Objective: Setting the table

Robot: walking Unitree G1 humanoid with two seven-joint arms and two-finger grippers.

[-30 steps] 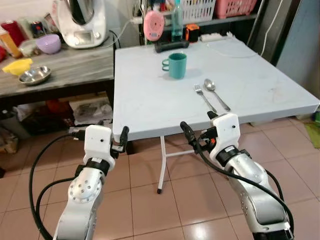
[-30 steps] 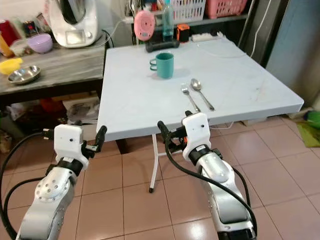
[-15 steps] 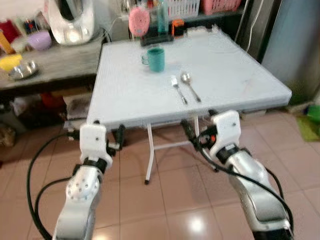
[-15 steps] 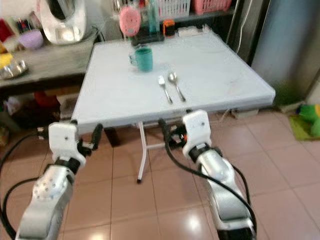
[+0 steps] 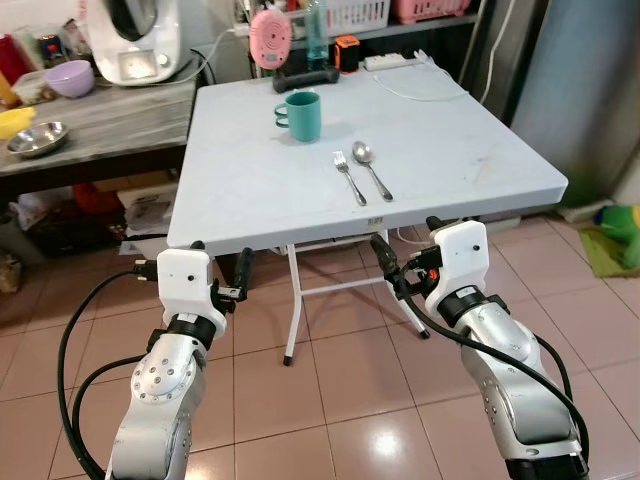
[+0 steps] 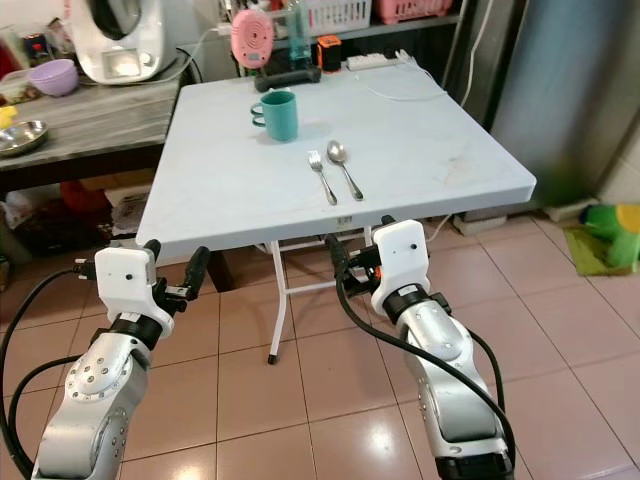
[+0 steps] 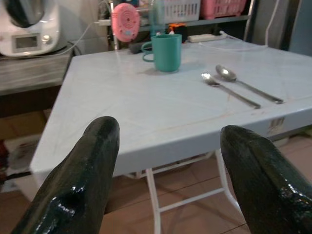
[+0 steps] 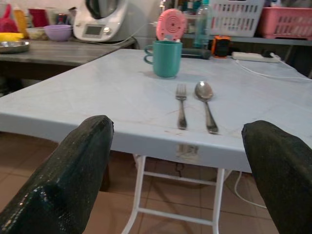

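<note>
The right end effector [image 5: 398, 268] hangs just short of the worktop's [image 5: 250, 190] near edge and above its surface, fingers spread wide and holding nothing. Straight ahead of it and a little lower, the fork [image 5: 348, 177] and spoon [image 5: 371, 169] lie side by side, close but apart, near that edge. Their handles point back toward the robot, heads away, long axes running almost along the line of the arm's reach, the spoon on the robot's right of the fork. Farther on and slightly left stands the green mug [image 5: 301, 115], handle turned left.

The left end effector [image 5: 228, 272] sits at the same height near the worktop's left corner, also wide open and empty, with bare worktop ahead of it and the cutlery well off to its right.

The right arm is the nearer to fork and spoon, and I judge it is already above the edge and can reach forward and down along the handles
</note>
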